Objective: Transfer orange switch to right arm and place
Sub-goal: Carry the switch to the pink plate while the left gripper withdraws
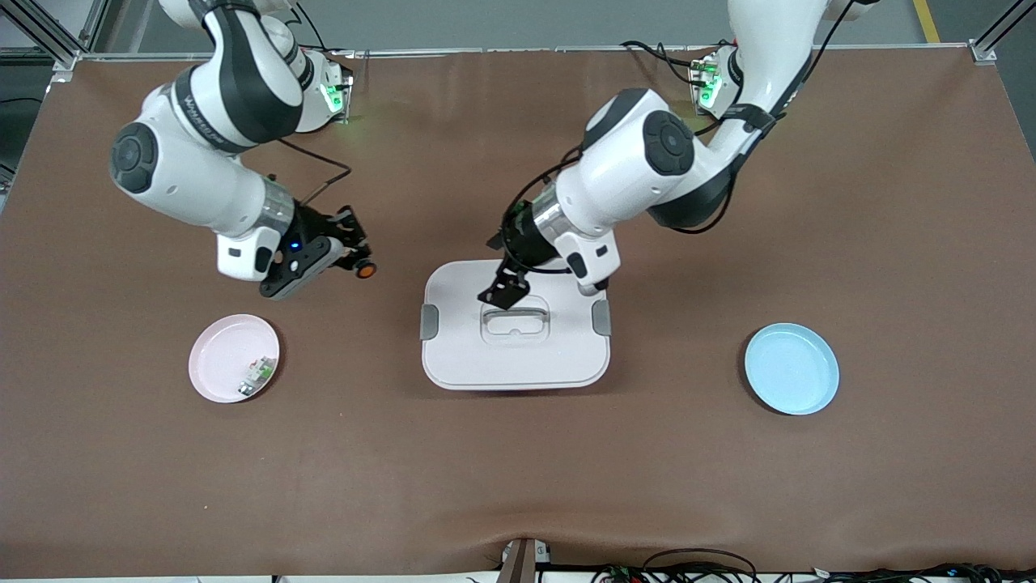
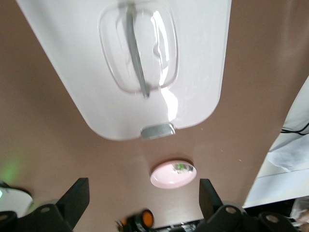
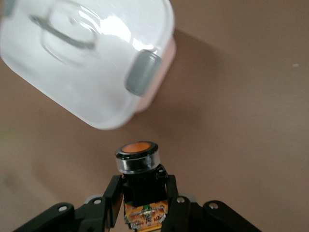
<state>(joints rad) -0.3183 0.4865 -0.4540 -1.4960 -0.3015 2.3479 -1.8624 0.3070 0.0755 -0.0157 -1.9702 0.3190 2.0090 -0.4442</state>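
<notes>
Judging by how things lie, the handover is done and the placing step is in hand. Nearest the front camera a pink plate [image 1: 212,372] with a small white-and-green part [image 1: 257,376] lies toward the right arm's end, a blue plate [image 1: 791,368] toward the left arm's end, and a white lidded box [image 1: 515,356] between them. Above the bare brown surface [image 1: 518,486] between pink plate and box, the orange switch [image 3: 138,166] is clamped in the shut right end effector [image 1: 356,261]. The left end effector [image 1: 503,293] hangs fully open and empty over the box, moving. Next, a carry to the intended spot and a gentle release are called for. Grey floor and a metal frame edge the surface
</notes>
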